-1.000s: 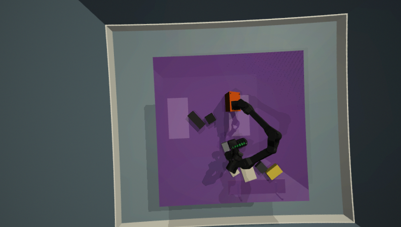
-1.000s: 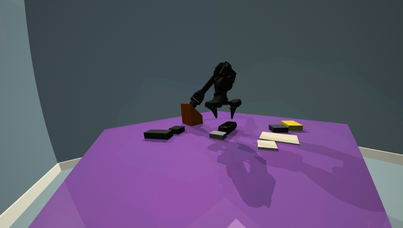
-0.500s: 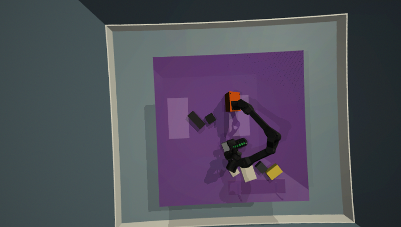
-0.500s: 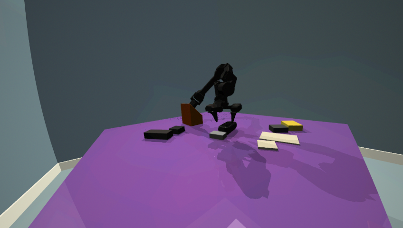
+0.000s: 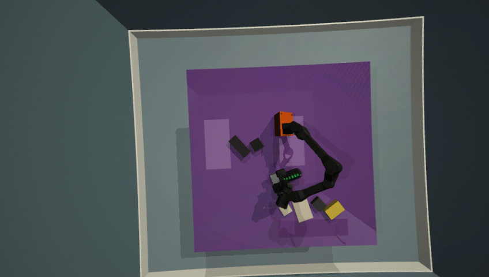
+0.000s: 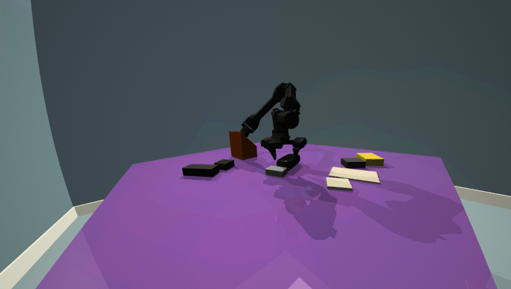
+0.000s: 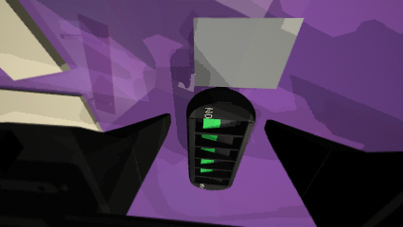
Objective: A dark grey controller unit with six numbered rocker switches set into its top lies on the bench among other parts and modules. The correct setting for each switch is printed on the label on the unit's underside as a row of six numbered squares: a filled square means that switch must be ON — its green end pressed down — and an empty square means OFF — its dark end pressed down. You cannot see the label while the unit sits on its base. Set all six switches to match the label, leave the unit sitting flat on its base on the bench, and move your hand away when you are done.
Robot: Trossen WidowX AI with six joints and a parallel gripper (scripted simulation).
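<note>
The dark grey controller unit point(image 5: 295, 172) point(image 6: 291, 162) point(image 7: 212, 155) sits upright on its base on the purple bench, switches facing up. In the wrist view several switches show green on their left side, beside the ON print. The switch at the lower end also shows a little green. The exact tilt of each rocker is hard to tell. The label underneath is hidden. My gripper point(image 6: 285, 159) point(image 7: 217, 121) is open and empty. Its fingers stand wide apart on either side of the unit, low over the bench. Contact with the unit is not visible.
A grey block point(image 5: 274, 178) point(image 6: 275, 171) point(image 7: 241, 52) lies close by the unit's end. Two cream plates point(image 5: 303, 212) point(image 6: 355, 174), a dark block point(image 5: 319, 203) and a yellow block point(image 5: 334, 210) lie to one side. Two black blocks point(image 5: 239, 146) point(image 5: 256, 145) and the orange arm mount point(image 5: 285, 118) stand elsewhere.
</note>
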